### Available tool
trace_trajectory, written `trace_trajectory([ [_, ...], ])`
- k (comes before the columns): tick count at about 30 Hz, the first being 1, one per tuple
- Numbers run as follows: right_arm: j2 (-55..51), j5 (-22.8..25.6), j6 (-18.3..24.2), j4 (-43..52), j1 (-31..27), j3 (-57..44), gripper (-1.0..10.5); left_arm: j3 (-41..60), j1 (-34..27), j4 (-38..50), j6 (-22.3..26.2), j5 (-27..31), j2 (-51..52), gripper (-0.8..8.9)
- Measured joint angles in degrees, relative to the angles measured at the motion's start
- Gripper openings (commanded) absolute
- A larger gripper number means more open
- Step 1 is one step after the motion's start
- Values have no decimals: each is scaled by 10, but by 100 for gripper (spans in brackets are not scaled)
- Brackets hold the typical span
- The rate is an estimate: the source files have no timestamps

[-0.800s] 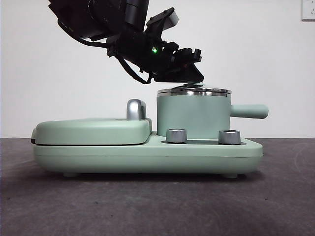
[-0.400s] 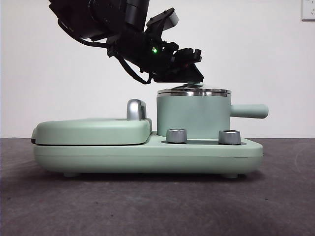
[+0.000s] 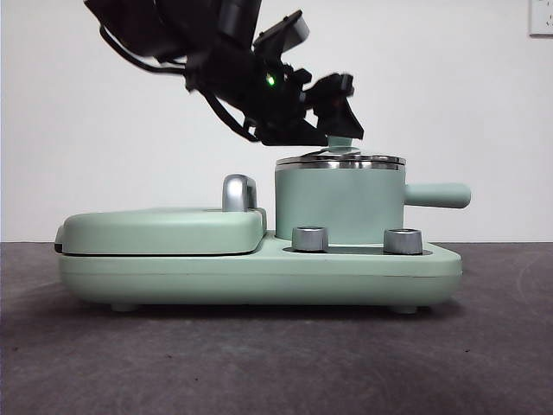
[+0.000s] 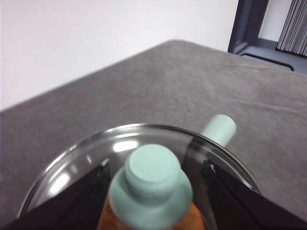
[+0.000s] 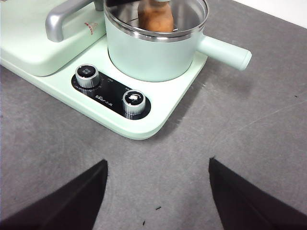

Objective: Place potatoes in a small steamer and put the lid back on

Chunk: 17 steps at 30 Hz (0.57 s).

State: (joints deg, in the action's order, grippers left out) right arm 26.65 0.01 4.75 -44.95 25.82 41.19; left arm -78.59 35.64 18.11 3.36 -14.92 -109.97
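Note:
The small steamer (image 3: 340, 203) stands on the right half of a mint-green cooker base, its side handle (image 3: 441, 195) pointing right. The glass lid (image 4: 72, 163) lies flat on the steel rim, its green knob (image 3: 340, 142) upright. The orange-brown potatoes (image 5: 156, 17) sit inside under the glass. My left gripper (image 3: 342, 130) hovers just above the lid, open, one jaw on each side of the knob (image 4: 151, 179) with small gaps. My right gripper (image 5: 158, 191) is open over the bare table in front of the cooker, holding nothing.
The cooker base (image 3: 259, 272) carries a flat hinged griddle cover (image 3: 164, 229) with a steel handle (image 3: 238, 192) on its left half. Two steel dials (image 5: 88, 75) (image 5: 134, 101) sit on the front. Grey table surface (image 5: 240, 143) surrounds it.
The left gripper has opened its jaws wider over the lid, so the green knob now shows below its jaws. The lid stays on the pot.

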Motion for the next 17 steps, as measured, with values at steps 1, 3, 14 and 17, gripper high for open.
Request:
trace_trajectory([
  [1, 0, 0, 0, 0, 0, 0, 323, 0, 0, -18, -3, 0, 12, 317],
  [3, 0, 0, 0, 0, 0, 0, 323, 0, 0, -58, -7, 0, 43, 316],
  [14, 0, 0, 0, 0, 0, 0, 324, 31, -49, -233, 0, -26, 220, 308],
  [17, 0, 0, 0, 0, 0, 0, 324, 104, -75, -239, -4, -29, 286, 307],
])
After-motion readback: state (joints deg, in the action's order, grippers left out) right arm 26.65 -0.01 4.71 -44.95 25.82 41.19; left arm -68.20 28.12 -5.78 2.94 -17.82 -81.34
